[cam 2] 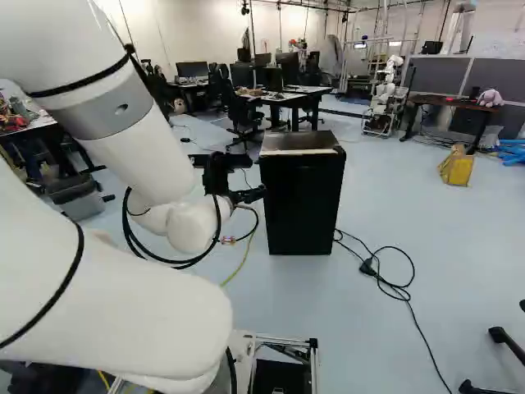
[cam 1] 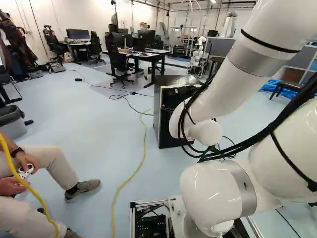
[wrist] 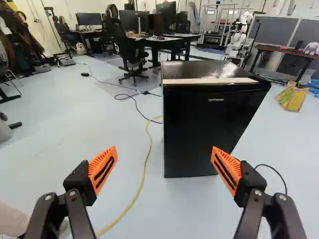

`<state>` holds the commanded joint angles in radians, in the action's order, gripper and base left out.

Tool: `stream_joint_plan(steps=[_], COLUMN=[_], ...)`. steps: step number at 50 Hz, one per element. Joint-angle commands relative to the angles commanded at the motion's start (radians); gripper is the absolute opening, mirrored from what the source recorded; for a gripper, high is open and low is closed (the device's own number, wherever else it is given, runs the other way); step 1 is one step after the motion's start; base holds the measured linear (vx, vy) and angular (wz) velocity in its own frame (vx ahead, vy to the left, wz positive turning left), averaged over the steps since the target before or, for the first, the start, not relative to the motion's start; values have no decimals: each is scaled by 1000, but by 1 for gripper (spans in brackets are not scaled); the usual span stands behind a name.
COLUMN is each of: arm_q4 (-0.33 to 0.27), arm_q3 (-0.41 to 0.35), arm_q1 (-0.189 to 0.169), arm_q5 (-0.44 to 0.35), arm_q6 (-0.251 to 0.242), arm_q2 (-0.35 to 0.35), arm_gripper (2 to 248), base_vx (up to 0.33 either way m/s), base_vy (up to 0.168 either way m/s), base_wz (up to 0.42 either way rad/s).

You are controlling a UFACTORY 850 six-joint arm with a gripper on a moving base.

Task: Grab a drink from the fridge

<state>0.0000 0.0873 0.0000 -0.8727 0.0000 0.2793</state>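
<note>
Fridge (wrist: 214,127) stands upright on the floor, ahead of the gripper (cam 2: 248,195), black door facing it. Door looks closed in the wrist view. Light strip (wrist: 212,81) runs along the front edge of its top.

Gripper is short of the fridge, not touching it. Jaws spread wide, orange pads (wrist: 102,170) well apart and angled toward each other, nothing gripped. White arm (cam 2: 143,152) reaches toward the fridge. In the left base view it covers part of the fridge front; in the right base view it sits left of the fridge.

Rest, all relative to the fridge, left/right as the base cameras see it:
- Yellow cable (wrist: 144,174): on the floor, from near its left side toward the base.
- Thin black cable (wrist: 137,103): on the floor, left of it and behind.
- Tangled black cable (cam 2: 394,287): on the floor, from beside its right side, loops, then on toward the base.
- Desk with monitors (cam 2: 283,98): behind it.
- Office chair (cam 1: 119,67): behind it, by that desk, to the left.
- Another robot (cam 2: 384,97): behind it, right, well apart.
- Yellow bag (cam 2: 456,167): right of it and further back, well apart.
- Plush toy (cam 2: 490,98): on a wood-topped table (cam 2: 443,101), behind it, far right.
- Grey bin (cam 1: 14,124): left of it, well apart.
</note>
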Motion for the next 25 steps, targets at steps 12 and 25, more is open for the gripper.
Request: stream_joint_plan(steps=[12, 25], arm_q4=[0, 0], arm_q3=[0, 0], arm_q1=[0, 0], arm_q5=[0, 0], arm_q6=[0, 0], arm_q2=[0, 0], arm_gripper=[247, 247], base_vx=[55, 57], base_vy=[28, 28], base_wz=[-8, -7])
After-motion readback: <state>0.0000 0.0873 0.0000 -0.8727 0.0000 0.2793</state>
